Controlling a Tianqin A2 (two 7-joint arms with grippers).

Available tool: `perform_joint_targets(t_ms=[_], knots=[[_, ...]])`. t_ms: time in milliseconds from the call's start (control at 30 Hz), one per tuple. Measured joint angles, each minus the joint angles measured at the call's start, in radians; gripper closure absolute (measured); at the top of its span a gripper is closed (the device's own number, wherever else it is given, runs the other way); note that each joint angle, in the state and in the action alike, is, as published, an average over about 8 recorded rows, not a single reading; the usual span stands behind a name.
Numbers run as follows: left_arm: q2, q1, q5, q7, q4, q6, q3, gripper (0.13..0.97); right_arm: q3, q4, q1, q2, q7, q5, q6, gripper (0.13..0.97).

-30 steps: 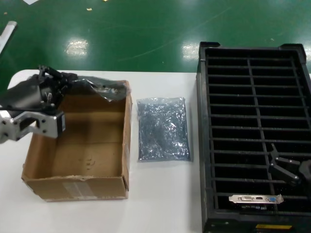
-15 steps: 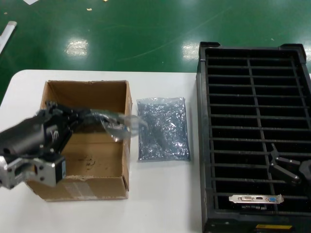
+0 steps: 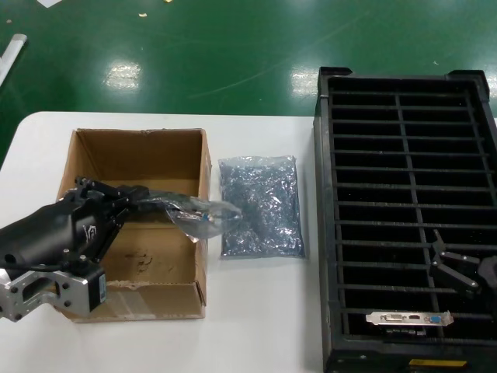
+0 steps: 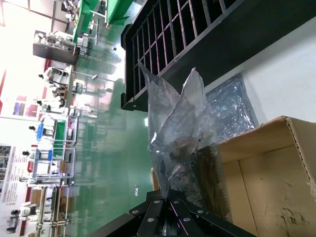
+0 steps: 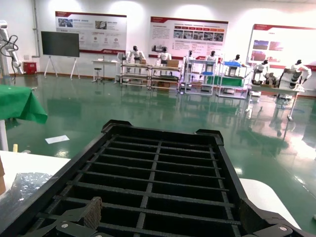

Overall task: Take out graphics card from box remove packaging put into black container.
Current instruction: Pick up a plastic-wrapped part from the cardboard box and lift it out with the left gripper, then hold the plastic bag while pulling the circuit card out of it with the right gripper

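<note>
Since a second ago, the left gripper [image 3: 124,203] has swung across from the far left corner of the cardboard box [image 3: 132,295] to its middle, carrying a bagged graphics card [image 3: 194,214] toward the box's right wall. Its fingers are pinching the end of the anti-static bag [image 4: 180,128], as the left wrist view shows, with the dark board hanging inside the crinkled plastic just over the box rim.

An empty anti-static bag [image 3: 260,203] is lying flat on the white table [image 3: 256,326] between the box and the black slotted crate [image 3: 404,85]. One bare card, its silver bracket [image 3: 409,317] up, is already standing in a near slot of the crate. The right gripper [image 3: 460,272] is waiting over the crate's near right part, fingers apart and holding nothing.

So one card looks finished; this one is out of the box but probably still needs unbagging and slotting.
</note>
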Motion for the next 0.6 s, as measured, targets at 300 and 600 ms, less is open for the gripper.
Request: perform_joint_targets(t_ms=[300, 600], knots=[[0.000, 0.000, 0.000, 0.000, 0.000, 0.000, 0.000, 0.959, 0.045, 0.002, 0.060, -0.065, -0.083, 0.001, -0.076, 0.129], [0.000, 0.000, 0.000, 0.000, 0.000, 0.000, 0.000, 0.959, 0.053, 0.032, 0.113, -0.084, -0.244, 0.027, -0.226, 0.131]])
